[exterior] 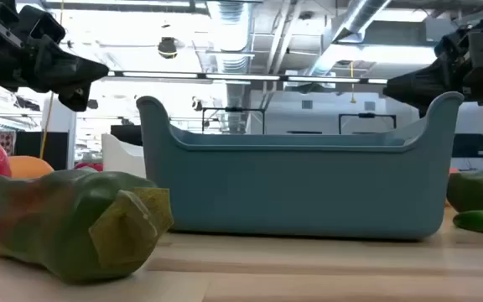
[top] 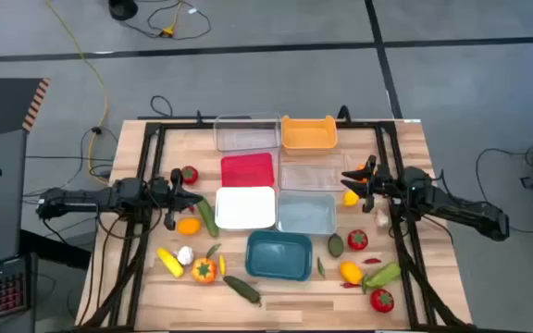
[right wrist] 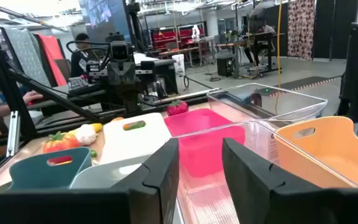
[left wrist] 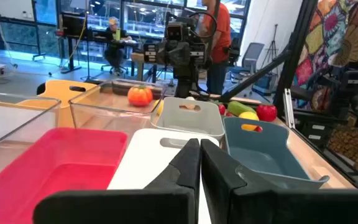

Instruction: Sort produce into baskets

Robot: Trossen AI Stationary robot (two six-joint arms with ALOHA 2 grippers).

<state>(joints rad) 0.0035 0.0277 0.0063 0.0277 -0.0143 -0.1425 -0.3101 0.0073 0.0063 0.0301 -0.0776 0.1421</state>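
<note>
Several baskets stand mid-table: clear (top: 246, 132), orange (top: 309, 132), red (top: 247, 169), clear (top: 310, 173), white (top: 245, 207), pale grey-blue (top: 306, 213) and teal (top: 278, 254). All look empty. Produce lies loose on either side: a tomato (top: 189, 174), an orange fruit (top: 188, 225), a cucumber (top: 208, 217), corn (top: 169, 261) and garlic (top: 185, 255) on the left. On the right lie a yellow fruit (top: 351, 196), a tomato (top: 357, 240) and a cucumber (top: 382, 275). My left gripper (top: 192, 196) hovers shut and empty left of the white basket. My right gripper (top: 350, 178) hovers open and empty at the near clear basket's right rim.
Black frame rails (top: 146, 185) run along the table's left and right sides, under both arms. More produce lies by the near edge: a cucumber (top: 241, 289), a tomato (top: 381, 299) and a chili (top: 359, 285). People sit and stand in the room beyond the table.
</note>
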